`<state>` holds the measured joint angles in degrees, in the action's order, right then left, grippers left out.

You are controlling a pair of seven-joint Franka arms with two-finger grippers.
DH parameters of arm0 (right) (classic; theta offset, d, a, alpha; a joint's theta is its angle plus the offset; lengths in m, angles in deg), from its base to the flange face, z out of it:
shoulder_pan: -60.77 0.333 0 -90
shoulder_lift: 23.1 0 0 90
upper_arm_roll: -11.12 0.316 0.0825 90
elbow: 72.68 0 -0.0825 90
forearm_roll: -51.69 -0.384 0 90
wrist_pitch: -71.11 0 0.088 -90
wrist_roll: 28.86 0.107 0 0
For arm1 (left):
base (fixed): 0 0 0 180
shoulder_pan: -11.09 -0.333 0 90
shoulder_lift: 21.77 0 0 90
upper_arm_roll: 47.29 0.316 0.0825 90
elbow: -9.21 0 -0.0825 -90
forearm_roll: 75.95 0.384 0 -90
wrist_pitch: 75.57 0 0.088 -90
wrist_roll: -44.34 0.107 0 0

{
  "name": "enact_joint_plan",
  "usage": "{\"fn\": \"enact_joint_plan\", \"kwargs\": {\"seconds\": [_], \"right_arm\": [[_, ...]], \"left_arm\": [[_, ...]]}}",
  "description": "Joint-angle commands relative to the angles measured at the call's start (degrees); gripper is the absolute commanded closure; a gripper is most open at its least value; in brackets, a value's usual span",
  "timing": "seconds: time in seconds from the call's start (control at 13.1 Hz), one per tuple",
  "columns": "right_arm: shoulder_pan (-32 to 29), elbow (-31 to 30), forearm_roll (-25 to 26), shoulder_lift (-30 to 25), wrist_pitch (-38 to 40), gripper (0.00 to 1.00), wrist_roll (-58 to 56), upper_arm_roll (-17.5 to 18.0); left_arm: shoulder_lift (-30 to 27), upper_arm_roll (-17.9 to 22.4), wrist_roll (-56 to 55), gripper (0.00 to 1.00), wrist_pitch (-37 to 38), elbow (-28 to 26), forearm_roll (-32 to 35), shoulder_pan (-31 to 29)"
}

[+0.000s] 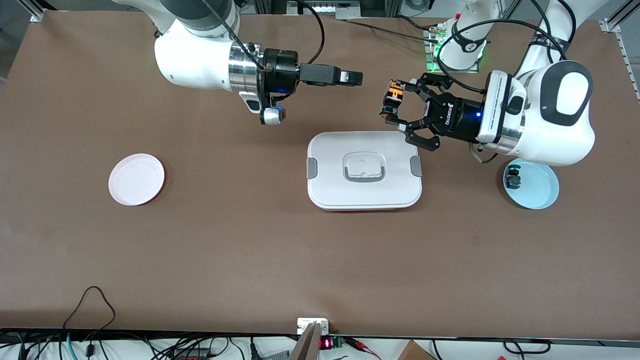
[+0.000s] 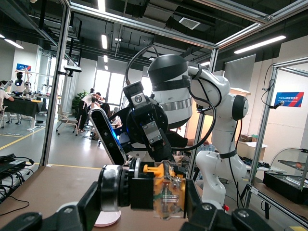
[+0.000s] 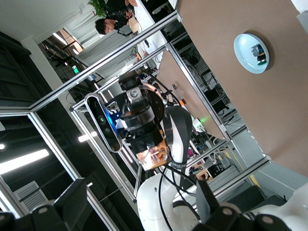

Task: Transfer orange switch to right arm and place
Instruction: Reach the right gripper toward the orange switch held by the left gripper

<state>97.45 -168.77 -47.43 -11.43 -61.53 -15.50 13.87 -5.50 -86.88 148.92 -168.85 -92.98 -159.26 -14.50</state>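
Observation:
My left gripper (image 1: 392,101) hangs over the table by the white lidded box (image 1: 364,170), shut on the orange switch (image 1: 393,96). In the left wrist view the switch (image 2: 161,191) shows a black body and an orange part, clamped between my left gripper's (image 2: 144,199) fingers. My right gripper (image 1: 356,78) hovers level with it and points at it, a short gap away and not touching. In the right wrist view my right gripper (image 3: 142,211) stands open and empty, with the held switch (image 3: 154,157) straight ahead.
A pink plate (image 1: 136,179) lies toward the right arm's end. Toward the left arm's end lies a light blue plate (image 1: 537,192) with a small blue-capped switch (image 1: 513,179) in it, partly under the left arm's wrist. Cables run along the table's front edge.

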Motion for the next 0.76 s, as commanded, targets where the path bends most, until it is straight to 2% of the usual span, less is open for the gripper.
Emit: {"fn": "enact_joint_plan", "kwargs": {"seconds": [0.0,0.69], "right_arm": [[0.0,1.1,-0.9,1.1,-1.6,0.0,-1.2,0.2],[3.3,3.8,-1.4,2.7,-9.2,0.0,-3.0,0.3]], "left_arm": [[-0.9,-0.1,1.3,1.0,0.9,-1.0,-1.7,-0.7],[-0.9,-0.1,1.3,1.0,0.9,-1.0,-1.7,-0.7]]}}
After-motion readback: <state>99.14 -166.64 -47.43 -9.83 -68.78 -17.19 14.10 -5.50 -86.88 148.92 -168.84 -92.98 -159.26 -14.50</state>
